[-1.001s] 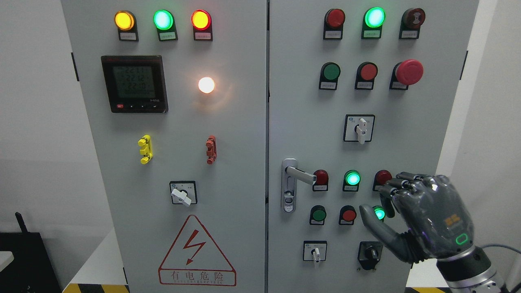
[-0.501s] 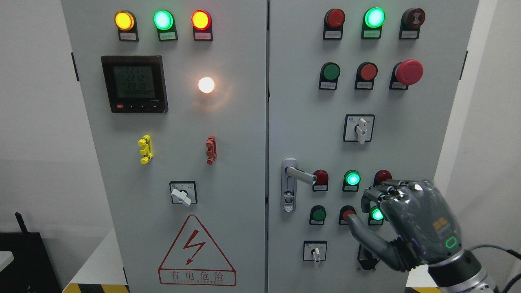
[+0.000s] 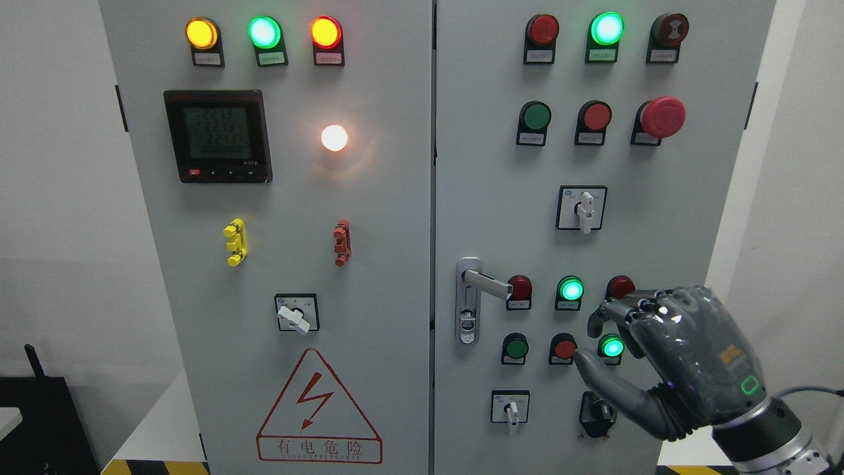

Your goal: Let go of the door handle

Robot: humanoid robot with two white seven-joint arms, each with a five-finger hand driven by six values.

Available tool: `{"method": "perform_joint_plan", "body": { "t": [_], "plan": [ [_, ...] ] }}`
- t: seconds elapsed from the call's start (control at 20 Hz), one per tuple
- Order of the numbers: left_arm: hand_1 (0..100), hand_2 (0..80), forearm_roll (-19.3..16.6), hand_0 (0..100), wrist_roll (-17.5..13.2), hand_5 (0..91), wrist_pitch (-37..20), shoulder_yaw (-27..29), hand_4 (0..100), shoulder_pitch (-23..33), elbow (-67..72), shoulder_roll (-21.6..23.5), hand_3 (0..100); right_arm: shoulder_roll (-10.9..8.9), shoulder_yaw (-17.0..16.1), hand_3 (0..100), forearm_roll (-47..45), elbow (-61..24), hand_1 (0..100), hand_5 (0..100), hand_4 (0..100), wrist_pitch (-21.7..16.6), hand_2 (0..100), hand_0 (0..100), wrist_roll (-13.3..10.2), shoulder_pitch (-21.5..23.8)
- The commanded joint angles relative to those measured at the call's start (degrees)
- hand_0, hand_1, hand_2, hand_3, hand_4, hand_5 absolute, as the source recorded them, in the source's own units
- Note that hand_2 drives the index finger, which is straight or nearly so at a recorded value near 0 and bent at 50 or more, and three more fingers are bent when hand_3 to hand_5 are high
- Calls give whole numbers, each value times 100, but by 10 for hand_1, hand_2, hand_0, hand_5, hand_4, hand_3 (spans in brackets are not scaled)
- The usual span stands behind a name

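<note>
**Right hand off handle, hovering by lower-right buttons**

Right hand (image 3: 666, 359) comes in from lower right, in front of the right door (image 3: 488, 198) of the grey control cabinet. Fingers (image 3: 616, 310) half-curled, thumb (image 3: 597, 373) stuck out to the left; they grasp nothing. Thumb tip sits just beside the red pushbutton (image 3: 564, 348); the lit green button (image 3: 612, 346) shows between thumb and fingers. Can't tell if any fingertip touches the panel.

Door handle (image 3: 486, 283) is on the right door's left edge, chrome lever pointing right, keyhole plate below it. It's free, well apart from the hand, w/ a red lamp (image 3: 520, 288) just beside its tip and a lit green lamp (image 3: 571, 289) further right.

Cabinet holds, left door (image 3: 382, 218): yellow, green, orange lamps up top, digital meter (image 3: 217, 136), white lit lamp (image 3: 334, 138), yellow and red clips, rotary switch (image 3: 296, 313), hazard triangle (image 3: 319, 409). Right door: more lamps, red mushroom e-stop (image 3: 663, 117), selector switch (image 3: 582, 208), two switches at bottom, one partly hidden by the hand.

Both doors look closed. Left arm not seen.
</note>
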Motion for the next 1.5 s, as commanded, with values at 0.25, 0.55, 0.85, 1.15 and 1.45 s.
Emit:
{"method": "perform_joint_plan", "body": {
  "t": [0.25,0.55,0.85,1.15,1.45],
  "plan": [
    [389,0,0,120,5,0,-3,0,0,176,-176,0,0,-420,832,1000,-890,-54,0,1000,977,249,532,475,364,-712],
    [389,0,0,120,5,0,-3,0,0,176,-176,0,0,-411,1499,1000,-890,-54,0,1000,970,267,482,459,505,-1361],
    [389,0,0,120,5,0,-3,0,0,176,-176,0,0,-376,1879,1000,-1303,-54,0,1000,962,450,414,442,514,-1767],
    [389,0,-8,120,5,0,-3,0,0,176,-176,0,0,-358,1949,1000,-1391,-54,0,1000,961,768,408,438,496,-1864],
    [389,0,0,120,5,0,-3,0,0,176,-176,0,0,-358,1949,1000,-2050,-62,0,1000,989,803,380,437,487,-2197]
  ]
}}
